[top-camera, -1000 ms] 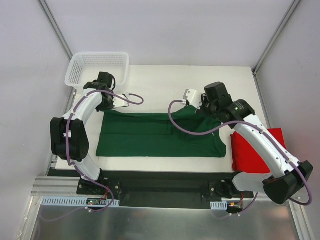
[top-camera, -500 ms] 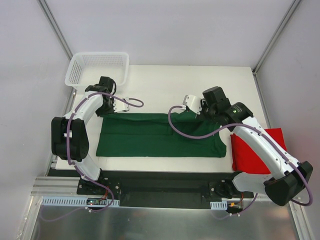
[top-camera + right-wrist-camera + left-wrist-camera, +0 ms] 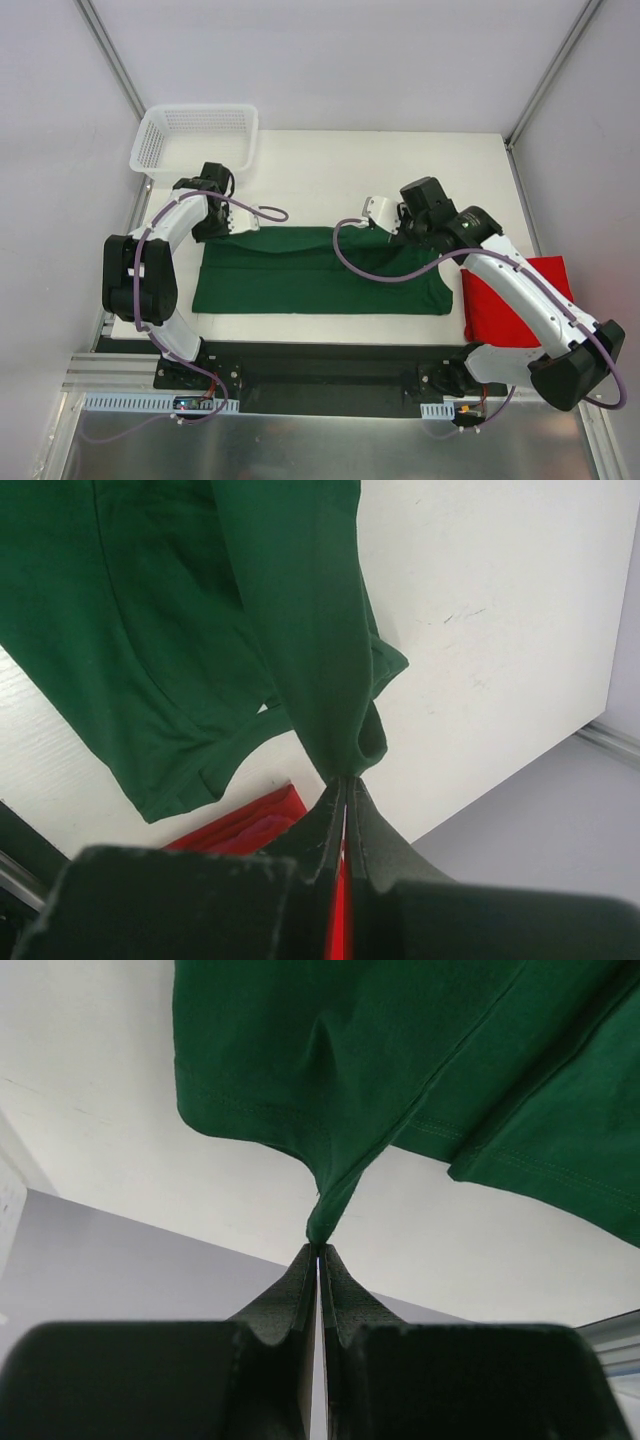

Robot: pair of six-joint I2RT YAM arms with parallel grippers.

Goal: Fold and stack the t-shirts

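Top view: right arm [image 3: 530, 295] covers middle band of red shirt [image 3: 490, 315]; left gripper [image 3: 318, 1248] tips too small to make out. Left wrist view: green shirt [image 3: 400, 1060] cut off at top, right edges.

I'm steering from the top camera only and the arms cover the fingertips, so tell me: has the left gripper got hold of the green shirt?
Observer: Yes. In the left wrist view the left gripper is shut on a pinched point at the edge of the green shirt.
Operator: And the right one?
Observer: The right gripper is shut too, on a bunched fold of the same shirt.
Operator: Is that bunch lying flat?
Observer: No. The right wrist view shows it gathered and drawn to the fingertips, with bare white table beside it.
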